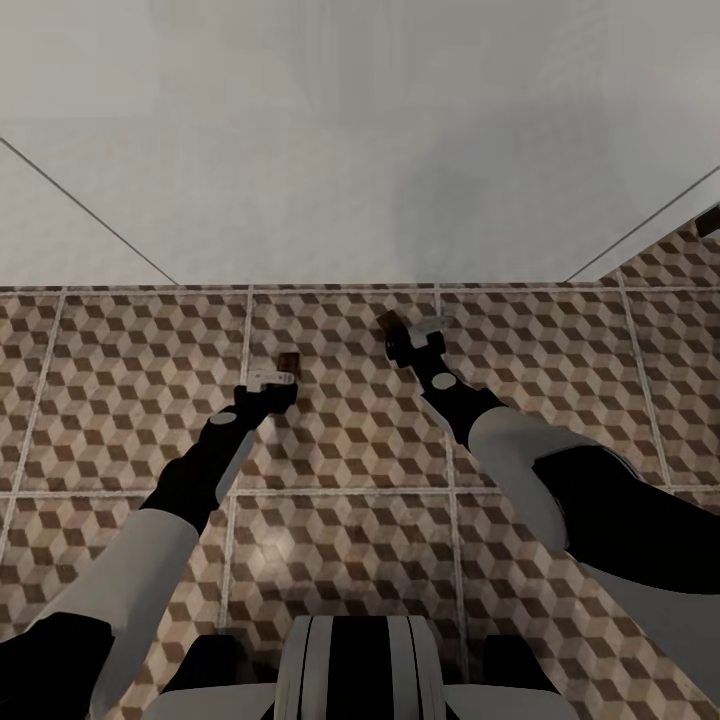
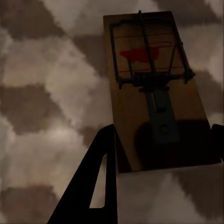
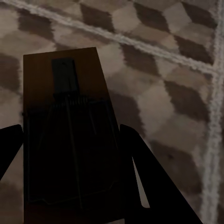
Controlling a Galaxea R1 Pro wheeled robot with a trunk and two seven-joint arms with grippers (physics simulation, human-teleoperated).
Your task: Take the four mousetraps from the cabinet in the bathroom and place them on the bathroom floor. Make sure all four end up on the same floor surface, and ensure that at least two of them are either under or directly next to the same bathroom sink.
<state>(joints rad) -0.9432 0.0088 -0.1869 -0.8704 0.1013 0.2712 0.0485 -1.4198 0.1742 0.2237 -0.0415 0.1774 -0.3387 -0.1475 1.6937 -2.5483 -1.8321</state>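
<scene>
A: Left gripper [image 1: 284, 372] first?
B: Low over the bathroom floor [image 1: 340, 450], at roughly 11 o'clock from the robot's trunk in the head view. Clamped on a mousetrap [image 1: 290, 360], the brown board poking out past the fingertips toward 12 o'clock

A: Anything closer up?
B: Left wrist view: same mousetrap [image 2: 156, 88] seated between two black fingers [image 2: 93, 186], one at each long edge of the board. Wire bar and red mark on the end away from the gripper. Cube-pattern tile behind it, blurred. Touching the tile or hovering just above, cannot tell

A: And the right gripper [image 1: 408, 335]?
B: At about 1 o'clock from the trunk, a little nearer the wall than the left one. Also closed on a mousetrap [image 1: 386, 322], board sticking out toward 11 o'clock. Right wrist view: dark board [image 3: 70, 130] held between both black fingers [image 3: 154, 186], metal plate at the end away from the gripper, pale grout lines crossing the tile [image 3: 177, 93] beyond

A: Farther out?
B: Two traps apart from each other, over the same floor tile. Pale white wall surface [image 1: 350, 150] at 12 o'clock, meeting the floor just beyond both grippers. Small dark object [image 1: 708, 220] at the 2 o'clock edge of the head view, too small to identify
</scene>
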